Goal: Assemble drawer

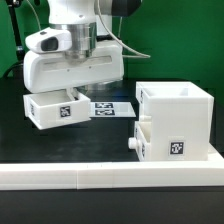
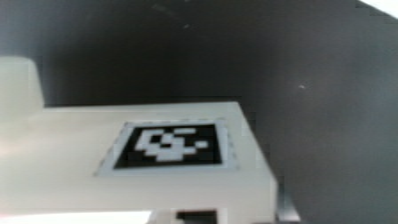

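Arm upright, wrist pointing straight down; pincer [image 1: 72,92] low, fingertips hidden, opening unclear.

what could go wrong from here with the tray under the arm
The pincer's fingertips are hidden in both views, but it has hold of the loose tray; a shallow grip might let it slip. The box shell already has one tray protruding, which a carried tray could bump. The marker board lies right beside the loose tray and could snag it if dragged.
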Tool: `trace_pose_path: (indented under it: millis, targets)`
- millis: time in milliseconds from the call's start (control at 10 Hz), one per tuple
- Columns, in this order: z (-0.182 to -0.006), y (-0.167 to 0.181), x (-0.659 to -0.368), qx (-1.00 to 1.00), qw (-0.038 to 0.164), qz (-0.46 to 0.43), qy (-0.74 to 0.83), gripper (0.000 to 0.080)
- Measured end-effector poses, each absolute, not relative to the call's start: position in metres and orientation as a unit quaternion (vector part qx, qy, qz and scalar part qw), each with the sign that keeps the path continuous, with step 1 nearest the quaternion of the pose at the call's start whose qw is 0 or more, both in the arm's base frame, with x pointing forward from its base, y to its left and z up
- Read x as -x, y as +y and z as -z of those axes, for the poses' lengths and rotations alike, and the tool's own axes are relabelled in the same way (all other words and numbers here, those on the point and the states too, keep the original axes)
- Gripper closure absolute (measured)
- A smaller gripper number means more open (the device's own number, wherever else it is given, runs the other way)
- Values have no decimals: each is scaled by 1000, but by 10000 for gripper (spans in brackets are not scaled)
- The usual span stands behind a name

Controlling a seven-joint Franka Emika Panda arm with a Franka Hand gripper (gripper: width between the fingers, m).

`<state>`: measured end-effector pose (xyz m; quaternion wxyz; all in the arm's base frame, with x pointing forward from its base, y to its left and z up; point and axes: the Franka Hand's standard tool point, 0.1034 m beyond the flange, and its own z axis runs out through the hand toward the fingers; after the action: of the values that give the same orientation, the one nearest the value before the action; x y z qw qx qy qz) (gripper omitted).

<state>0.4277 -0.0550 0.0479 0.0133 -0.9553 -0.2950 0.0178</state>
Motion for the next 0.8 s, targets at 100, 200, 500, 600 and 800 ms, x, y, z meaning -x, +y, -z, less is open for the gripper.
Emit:
trace_pose_path:
  millis: [100, 200, 500, 600, 800]
  targets:
    - [-52, -55, -436, 934, 8, -14, -358, 757]
    - [-55, -55, -445, 906, 5, -17, -423, 757]
    - [-55, -56, -451, 860, 4, -17, -510, 757]
    - [-55, -56, -451, 850, 4, -17, -526, 757]
    - [-54, -56, -451, 805, 6, -18, -593, 757]
